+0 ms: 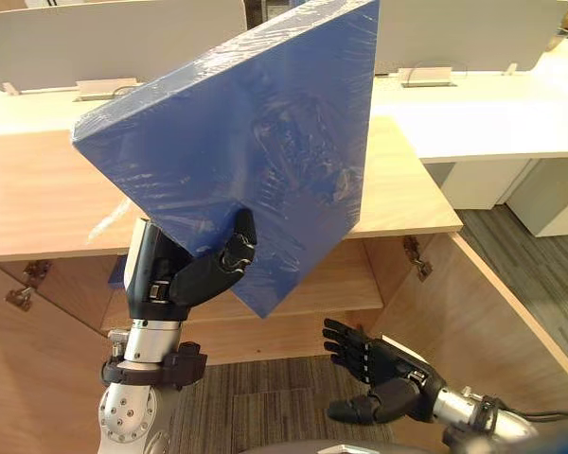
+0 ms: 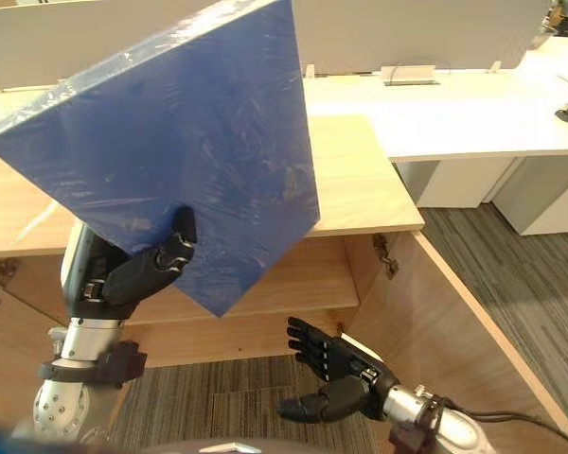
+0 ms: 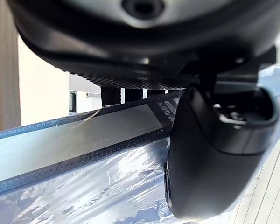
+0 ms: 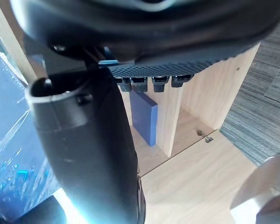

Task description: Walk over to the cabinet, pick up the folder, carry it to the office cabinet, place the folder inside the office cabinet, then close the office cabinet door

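1. I am seeing small print on a dark dotted strip (image 3: 161, 105) along the folder's edge in my left wrist view, but it is too blurred to read
2. My left hand (image 1: 204, 274) is pinching the folder (image 1: 256, 142) at its lower edge: the thumb is pressing on the near face and the fingers are curling behind it
3. The folder is a flat, square-cornered blue slab wrapped in wrinkled clear film; it is tilting up on one corner in the air, above and in front of the cabinet (image 1: 407, 203)
4. My right hand (image 1: 374, 359) is hanging low before the cabinet opening, with its fingers straight and spread, and it is holding nothing
5. The cabinet is light wood with a smooth flat top; its door (image 1: 492, 331) is standing open on my right, and one shelf (image 1: 331, 284) is showing inside
6. Two metal hinges (image 1: 417, 257) are showing, one at each side of the opening
7. A second folder (image 4: 144, 116), also blue, is lying flat inside on the wooden shelf, so I am counting two
8. Grey striped carpet (image 1: 265, 397) is lying below, and a white desk (image 1: 492, 118) is standing behind the cabinet
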### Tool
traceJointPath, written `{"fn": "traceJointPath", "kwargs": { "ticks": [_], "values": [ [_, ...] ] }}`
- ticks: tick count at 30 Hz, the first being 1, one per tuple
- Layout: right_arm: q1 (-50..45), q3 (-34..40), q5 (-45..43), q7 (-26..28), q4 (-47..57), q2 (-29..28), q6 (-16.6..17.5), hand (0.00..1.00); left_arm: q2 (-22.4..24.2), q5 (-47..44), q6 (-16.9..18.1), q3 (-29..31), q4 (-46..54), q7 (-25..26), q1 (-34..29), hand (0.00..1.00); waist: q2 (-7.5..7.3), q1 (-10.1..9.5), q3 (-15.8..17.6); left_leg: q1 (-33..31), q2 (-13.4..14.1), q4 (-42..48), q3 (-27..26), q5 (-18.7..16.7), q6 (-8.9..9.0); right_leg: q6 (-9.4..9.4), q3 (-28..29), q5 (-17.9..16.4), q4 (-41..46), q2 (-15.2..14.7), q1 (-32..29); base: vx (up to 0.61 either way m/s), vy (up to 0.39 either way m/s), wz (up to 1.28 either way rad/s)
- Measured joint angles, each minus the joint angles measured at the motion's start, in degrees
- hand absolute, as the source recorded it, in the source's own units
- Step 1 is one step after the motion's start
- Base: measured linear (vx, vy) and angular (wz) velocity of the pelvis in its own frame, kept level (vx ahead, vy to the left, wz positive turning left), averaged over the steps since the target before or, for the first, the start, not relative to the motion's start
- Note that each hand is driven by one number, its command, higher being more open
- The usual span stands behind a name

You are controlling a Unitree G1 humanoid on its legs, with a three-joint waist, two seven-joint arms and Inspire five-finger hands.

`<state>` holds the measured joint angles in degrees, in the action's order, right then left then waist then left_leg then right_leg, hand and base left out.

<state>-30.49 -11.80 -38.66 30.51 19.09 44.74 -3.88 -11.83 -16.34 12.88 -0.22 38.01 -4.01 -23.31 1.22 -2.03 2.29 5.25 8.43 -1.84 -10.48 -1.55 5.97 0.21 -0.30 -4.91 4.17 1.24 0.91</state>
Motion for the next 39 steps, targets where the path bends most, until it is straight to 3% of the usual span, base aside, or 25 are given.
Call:
{"fn": "traceJointPath", "kwargs": {
  "ticks": [2,7,15,22,31,39],
  "values": [
    [-0.17,2.95,-0.97,1.06,3.63,2.06,-0.10,1.00,-0.66,-0.66,-0.30,-0.01,-0.01,-0.21,0.00,0.00,0.37,0.79,0.19,0.06,0.04,0.17,-0.26,-0.07,-0.04,0.01,0.35,-0.01,0.34,0.06,-0.20,-0.03,-0.002,-0.12],
    [2.87,13.72,-12.67,3.68,11.20,2.83,0.40,1.00,-2.85,-1.13,-0.91,0.03,-0.72,-2.61,-0.49,0.00,0.53,2.61,0.07,0.54,0.22,0.36,-1.81,-0.35,-0.14,0.01,1.96,-0.01,1.50,0.56,-1.05,-0.06,0.000,-0.16],
    [7.75,18.56,-15.63,4.28,11.09,2.58,0.78,1.00,-3.51,-1.16,-1.94,0.88,-3.49,-3.13,-0.66,0.00,0.30,3.70,-0.73,0.14,0.15,0.31,-3.23,-0.36,-0.14,0.05,3.28,0.03,2.61,0.76,-2.66,-0.03,0.002,-0.09],
    [17.85,24.22,-20.62,0.52,6.21,2.88,6.04,1.00,-3.43,-3.05,-2.05,3.04,-4.68,-2.51,-0.11,0.00,0.28,4.21,-1.91,-0.05,0.19,0.30,-3.20,-0.35,-0.14,0.12,3.27,0.10,2.62,0.69,-2.81,0.00,0.000,0.00],
    [19.87,23.99,-21.11,0.57,-2.83,11.15,6.35,1.00,-3.55,-4.65,-2.18,2.97,-7.32,-2.60,0.07,0.00,-0.04,4.23,-2.96,-0.21,0.10,0.30,-2.87,-0.24,-0.23,0.26,2.71,0.19,2.59,0.36,-2.69,-0.02,0.002,0.01],
    [27.22,18.49,-20.91,-1.85,-5.92,11.66,6.64,1.00,-3.66,-7.01,-2.19,2.46,-7.86,-2.65,1.54,0.00,0.22,4.27,-3.68,-0.24,-0.12,0.13,-1.71,0.22,-0.33,0.32,1.78,0.24,2.48,0.01,-2.21,-0.03,0.000,0.08]
  ]
}}
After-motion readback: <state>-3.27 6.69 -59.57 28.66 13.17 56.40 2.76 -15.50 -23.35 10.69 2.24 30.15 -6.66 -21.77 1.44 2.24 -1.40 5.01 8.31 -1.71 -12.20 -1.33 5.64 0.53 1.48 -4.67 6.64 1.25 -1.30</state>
